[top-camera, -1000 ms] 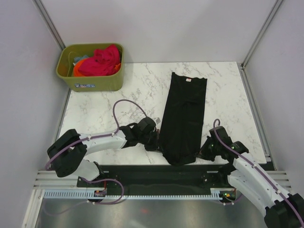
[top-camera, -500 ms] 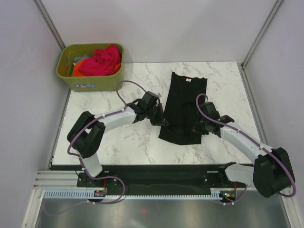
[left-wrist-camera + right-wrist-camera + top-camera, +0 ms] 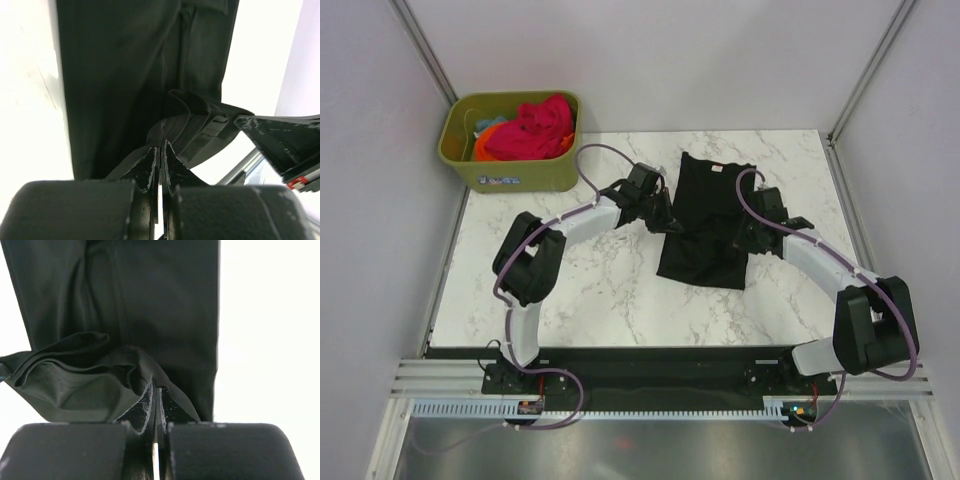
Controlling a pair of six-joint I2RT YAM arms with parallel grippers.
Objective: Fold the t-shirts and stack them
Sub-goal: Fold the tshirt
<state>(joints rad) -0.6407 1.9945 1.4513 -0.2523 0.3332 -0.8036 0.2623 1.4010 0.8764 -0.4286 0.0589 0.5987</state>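
The black t-shirt [image 3: 705, 225] lies lengthwise on the marble table, its near end lifted and carried back over the rest. My left gripper [image 3: 665, 222] is shut on the shirt's left hem corner, and my right gripper [image 3: 745, 238] is shut on the right hem corner. In the left wrist view the pinched cloth [image 3: 185, 127] bunches in folds ahead of my shut fingers [image 3: 150, 167]. The right wrist view shows the same gathered hem [image 3: 80, 380] beside my shut fingers [image 3: 145, 407]. Pink-red [image 3: 532, 128] and orange [image 3: 485, 146] t-shirts sit heaped in the bin.
The olive-green bin [image 3: 510, 142] stands at the table's far left corner. White marble tabletop [image 3: 590, 290] shows around the shirt. Grey walls enclose the table on three sides. Both arms reach far out over the table.
Both grippers have carried the shirt's near hem away from the table's front edge toward the collar, so the shirt now looks about two-thirds as long.
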